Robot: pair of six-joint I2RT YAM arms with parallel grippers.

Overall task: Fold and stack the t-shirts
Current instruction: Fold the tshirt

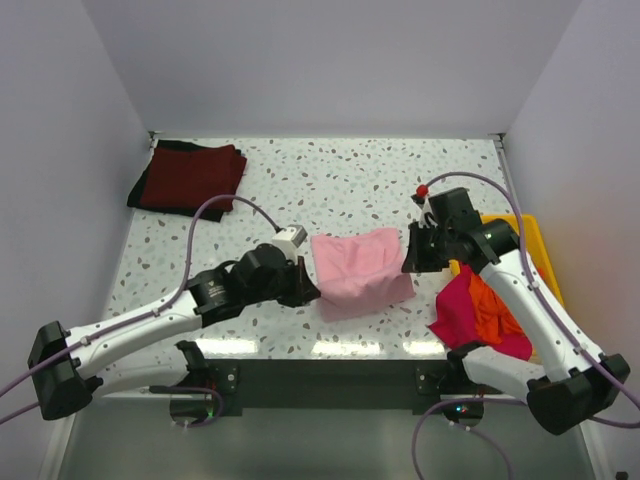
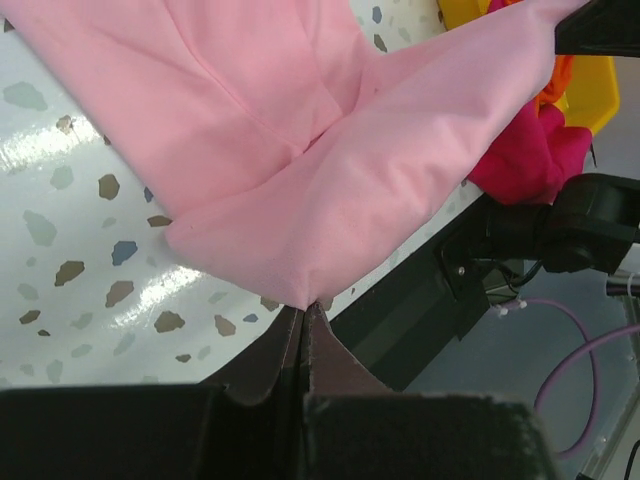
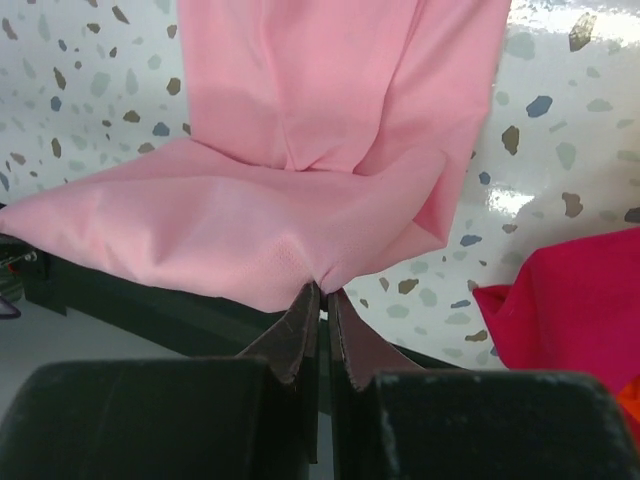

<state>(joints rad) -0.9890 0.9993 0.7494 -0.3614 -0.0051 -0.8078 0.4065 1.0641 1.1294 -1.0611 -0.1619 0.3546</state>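
Soft pink t-shirt (image 1: 358,270), smooth creased cotton, corners pinched by left hand (image 2: 305,318), right hand (image 3: 322,300)

Bright, even white light from overhead fills the walled table (image 1: 350,180); shadows soft and faint. Top view: sharp throughout, w/ strip glare along table's near edge. Wrist views: glossy tabletop throws white hot spots beside the pink t-shirt (image 2: 300,150); cloth crisp, folds lightly shaded. Left gripper (image 2: 303,312) and right gripper (image 3: 322,295) dark, close to lens, bases blurred.
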